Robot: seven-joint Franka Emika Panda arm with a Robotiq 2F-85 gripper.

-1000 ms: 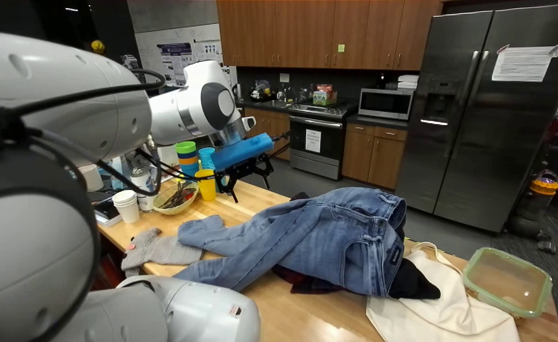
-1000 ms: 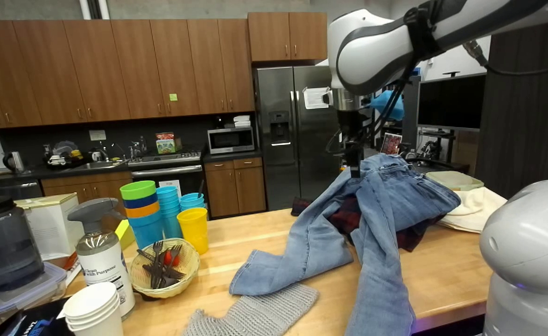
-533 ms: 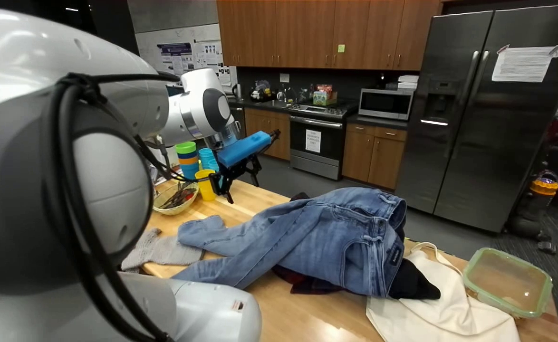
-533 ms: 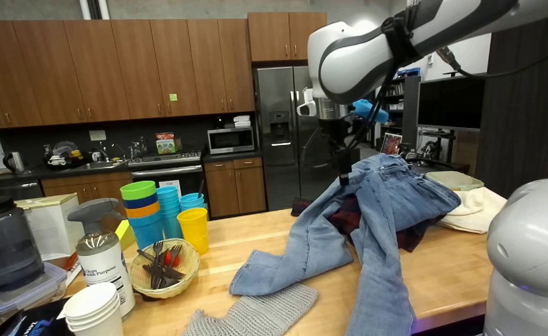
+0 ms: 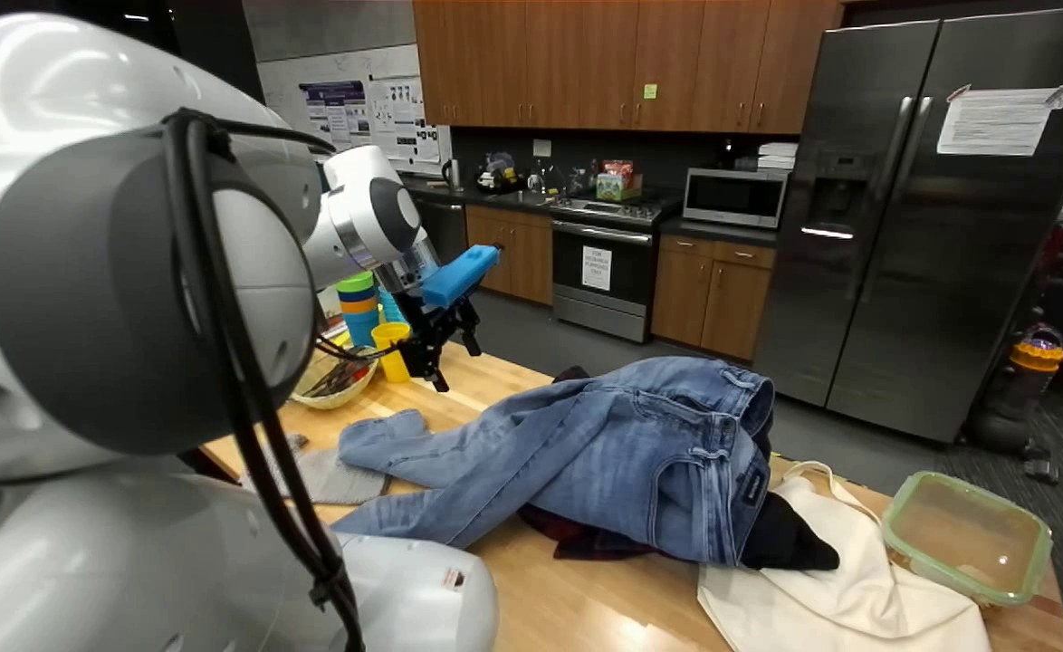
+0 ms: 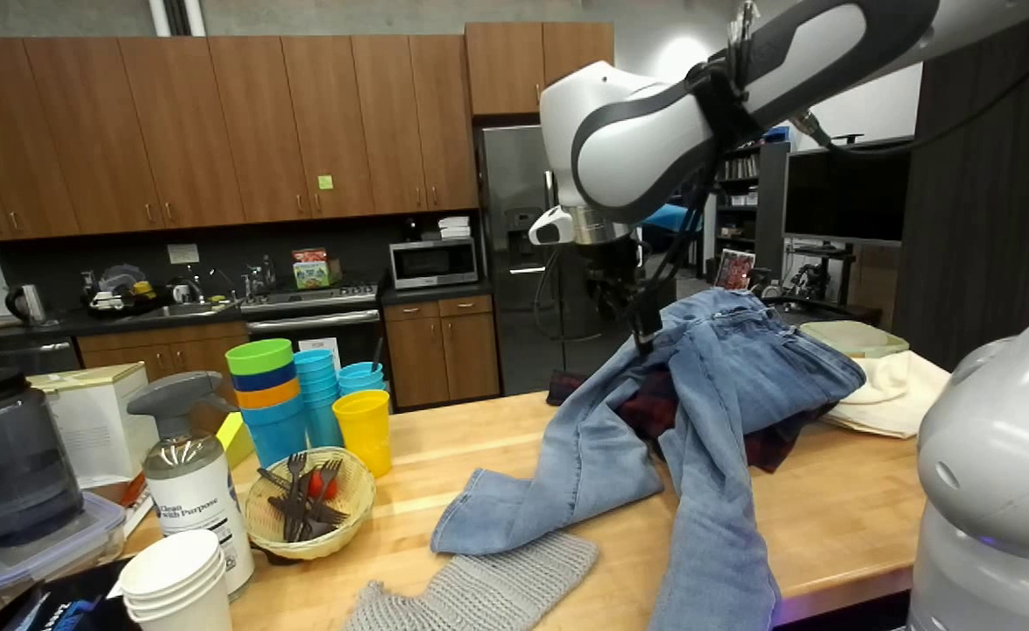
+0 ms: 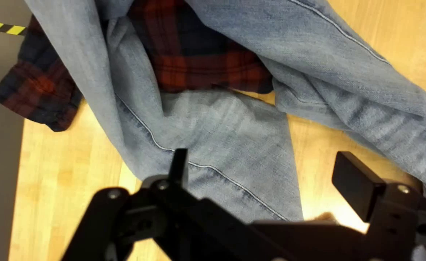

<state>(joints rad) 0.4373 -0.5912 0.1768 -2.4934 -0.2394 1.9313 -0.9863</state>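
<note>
Can see the end effector [image 5: 458, 367] up above one leg of the jeans [image 5: 622, 444], spread nice and wide. As for those jeans: flopped across the bench [image 5: 577, 607], with bits of a dark red plaid shirt [image 7: 198, 69] peeking out from underneath. Also spotting a gray knit cloth [image 6: 493, 585] partly tucked under the end of a leg. Farther along, can make out a wicker basket [image 6: 326, 542] with dark forks [image 6: 294, 501] in it, just beside a yellow cup [image 6: 364, 438]. Over at the waist end, noticing some black cloth [image 5: 790, 536] on a cream bag [image 5: 848, 607], plus a green-rimmed food container [image 5: 966, 539] right next to that bag.
</note>
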